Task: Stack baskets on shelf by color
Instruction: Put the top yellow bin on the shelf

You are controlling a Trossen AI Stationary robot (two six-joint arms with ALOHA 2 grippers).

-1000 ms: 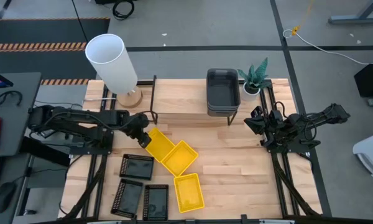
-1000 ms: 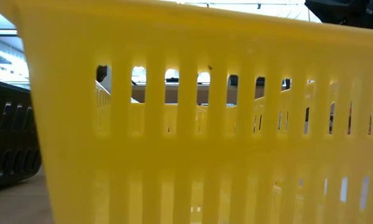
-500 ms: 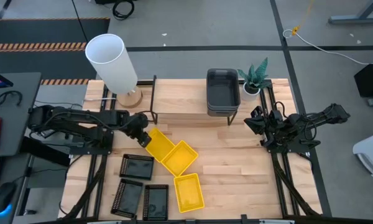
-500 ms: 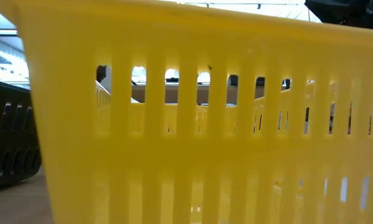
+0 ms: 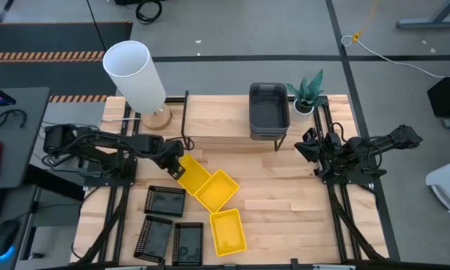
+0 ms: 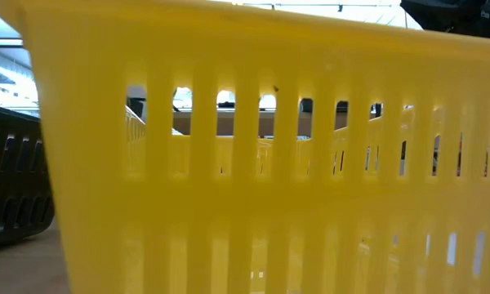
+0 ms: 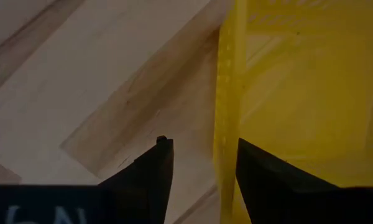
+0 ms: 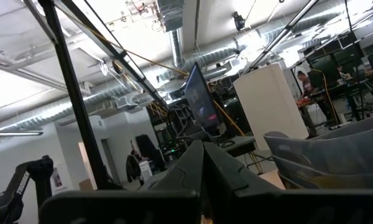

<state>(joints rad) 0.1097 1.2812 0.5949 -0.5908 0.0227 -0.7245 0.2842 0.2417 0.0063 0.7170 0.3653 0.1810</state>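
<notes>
While the left gripper (image 7: 199, 163) straddles the thin slotted wall of a bright yellow rectangular plastic basket (image 5: 193, 174) on the pale wood-grain tabletop (image 5: 285, 202), its dark fingers (image 7: 154, 171) stand apart, one either side of the rim, not clamped. Two more yellow slotted baskets (image 5: 226, 229) lie beside it, one overlapping. Three small black slotted trays (image 5: 166, 201) sit near the front left. Smoky-grey smooth rounded baskets (image 5: 269, 105) sit stacked on the light plank shelf with thin black legs (image 5: 217, 127). Held still high above the table's right side, the right gripper (image 8: 202, 163) has its fingers pressed together, empty.
</notes>
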